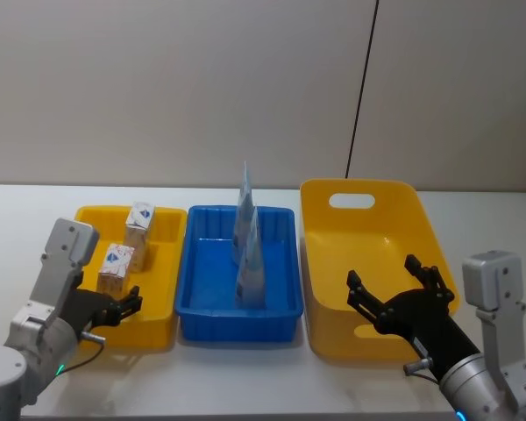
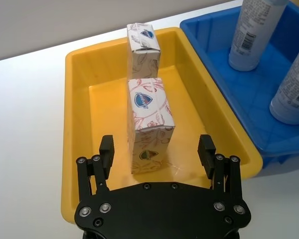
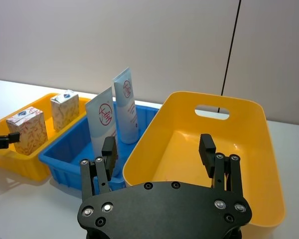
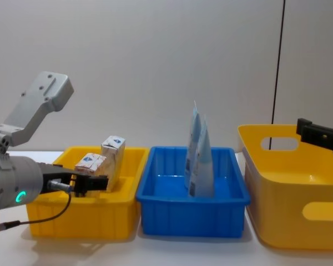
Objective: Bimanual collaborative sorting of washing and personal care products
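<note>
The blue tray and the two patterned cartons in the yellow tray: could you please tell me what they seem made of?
Blue tray: probably moulded plastic, glossy, judging by its sheen and rounded rim. Cartons: likely printed paperboard, matt, with crisp folded edges.

No words or numbers legible. Near carton [image 2: 150, 124] and far carton [image 2: 143, 44]: blue shield mark on top, lettering unreadable. Tubes [image 3: 103, 124]: red circular emblem on the front. Barcode [image 2: 246, 37] and fine print on one tube's back, digits too small to read.
</note>
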Action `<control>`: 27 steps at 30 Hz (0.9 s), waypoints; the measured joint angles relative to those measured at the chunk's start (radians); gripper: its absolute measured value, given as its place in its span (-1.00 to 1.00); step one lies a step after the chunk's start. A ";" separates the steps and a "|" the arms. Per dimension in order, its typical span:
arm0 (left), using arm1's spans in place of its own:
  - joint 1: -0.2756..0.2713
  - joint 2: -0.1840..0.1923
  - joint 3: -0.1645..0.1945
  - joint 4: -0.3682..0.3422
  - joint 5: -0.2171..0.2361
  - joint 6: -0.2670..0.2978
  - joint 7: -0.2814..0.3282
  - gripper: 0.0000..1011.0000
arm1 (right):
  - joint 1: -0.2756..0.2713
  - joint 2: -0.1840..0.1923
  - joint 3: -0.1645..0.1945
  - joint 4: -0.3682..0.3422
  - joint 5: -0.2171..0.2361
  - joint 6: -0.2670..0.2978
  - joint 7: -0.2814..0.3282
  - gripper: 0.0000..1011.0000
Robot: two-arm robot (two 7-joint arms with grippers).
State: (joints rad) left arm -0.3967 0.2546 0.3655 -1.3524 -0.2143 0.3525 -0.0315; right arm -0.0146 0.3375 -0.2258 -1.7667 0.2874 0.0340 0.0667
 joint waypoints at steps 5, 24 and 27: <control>-0.018 -0.004 -0.005 0.036 0.001 -0.018 -0.012 0.98 | 0.000 0.000 0.000 0.000 0.000 0.000 0.000 0.98; -0.106 -0.032 -0.012 0.200 0.007 -0.102 -0.073 0.98 | 0.000 0.000 0.000 0.000 0.000 0.000 0.000 0.98; -0.116 -0.037 -0.012 0.217 0.008 -0.111 -0.080 0.98 | 0.000 0.000 0.000 0.000 0.000 0.000 0.000 0.98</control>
State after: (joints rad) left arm -0.5127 0.2179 0.3531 -1.1350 -0.2060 0.2420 -0.1113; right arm -0.0147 0.3375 -0.2258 -1.7667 0.2873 0.0340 0.0668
